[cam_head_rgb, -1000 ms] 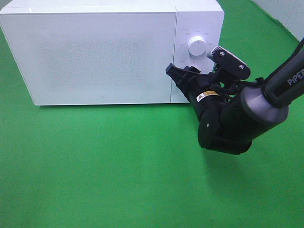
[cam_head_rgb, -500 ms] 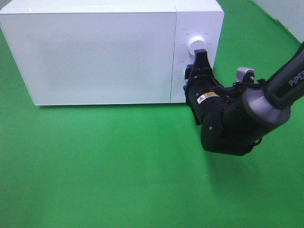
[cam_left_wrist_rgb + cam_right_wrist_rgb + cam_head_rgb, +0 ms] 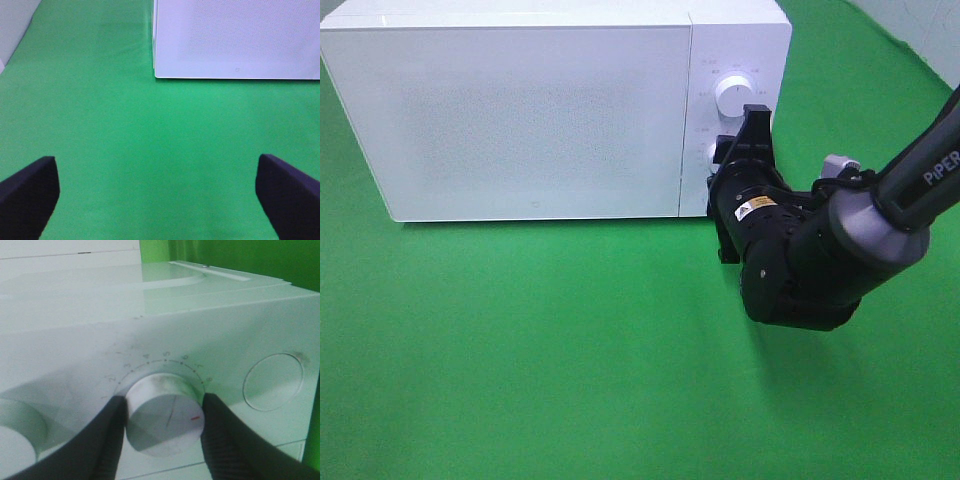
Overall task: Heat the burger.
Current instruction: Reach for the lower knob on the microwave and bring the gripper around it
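Note:
The burger is hidden; the white microwave [image 3: 535,120] has its door closed. My right gripper [image 3: 734,142] is pressed up against the control panel and shut on the lower dial [image 3: 165,412]. In the right wrist view its two black fingers [image 3: 102,440] touch the dial on either side, and the dial's red mark points toward one finger. The upper dial [image 3: 733,95] is free. My left gripper [image 3: 160,200] is open over the green cloth in front of the microwave's left corner [image 3: 156,75]; it holds nothing and does not show in the high view.
A green cloth [image 3: 540,350] covers the table. A round flat button [image 3: 272,381] sits beside the gripped dial on the panel. The right arm [image 3: 840,240] reaches in from the right edge, low over the cloth.
My right gripper has stayed at the control panel and rolled its wrist, shut on the lower dial.

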Controlling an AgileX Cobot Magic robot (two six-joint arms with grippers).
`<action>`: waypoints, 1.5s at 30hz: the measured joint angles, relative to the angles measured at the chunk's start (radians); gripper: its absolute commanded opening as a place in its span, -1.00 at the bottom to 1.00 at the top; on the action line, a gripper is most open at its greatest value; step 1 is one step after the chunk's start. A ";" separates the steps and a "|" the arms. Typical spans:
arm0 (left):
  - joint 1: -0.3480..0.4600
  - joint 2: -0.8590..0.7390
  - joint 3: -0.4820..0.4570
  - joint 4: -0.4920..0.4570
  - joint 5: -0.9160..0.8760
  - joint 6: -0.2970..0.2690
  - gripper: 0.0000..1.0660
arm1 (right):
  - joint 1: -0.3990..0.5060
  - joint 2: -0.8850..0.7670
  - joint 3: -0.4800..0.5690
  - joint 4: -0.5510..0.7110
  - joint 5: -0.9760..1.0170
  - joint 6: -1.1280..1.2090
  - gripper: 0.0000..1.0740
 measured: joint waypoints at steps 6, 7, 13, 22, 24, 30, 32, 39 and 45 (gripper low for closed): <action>0.000 0.000 0.000 0.000 0.000 0.000 0.92 | 0.000 0.000 0.000 0.000 0.000 0.028 -1.00; 0.000 0.000 0.000 0.000 0.000 0.000 0.92 | 0.000 0.000 0.000 0.000 0.000 0.028 -1.00; 0.000 0.000 0.000 0.000 0.000 0.000 0.92 | 0.000 0.000 0.000 0.000 0.000 0.029 -0.96; 0.000 0.000 0.000 0.000 0.000 0.000 0.92 | 0.001 0.000 0.000 0.018 0.000 0.022 -0.45; 0.000 0.000 0.000 0.000 0.000 0.000 0.92 | 0.002 0.000 -0.001 0.029 0.000 0.009 -0.27; 0.000 0.000 0.000 0.000 0.000 0.000 0.92 | 0.016 0.000 -0.015 0.052 -0.006 -0.064 0.23; 0.000 0.000 0.000 0.000 0.000 0.000 0.92 | 0.017 0.000 -0.015 0.053 -0.008 -0.072 0.24; 0.000 0.000 0.000 0.000 0.000 0.000 0.92 | 0.017 -0.024 0.000 0.041 -0.005 -0.120 0.25; 0.000 0.000 0.000 0.000 0.000 0.000 0.92 | 0.012 -0.089 0.054 0.008 0.043 -0.154 0.25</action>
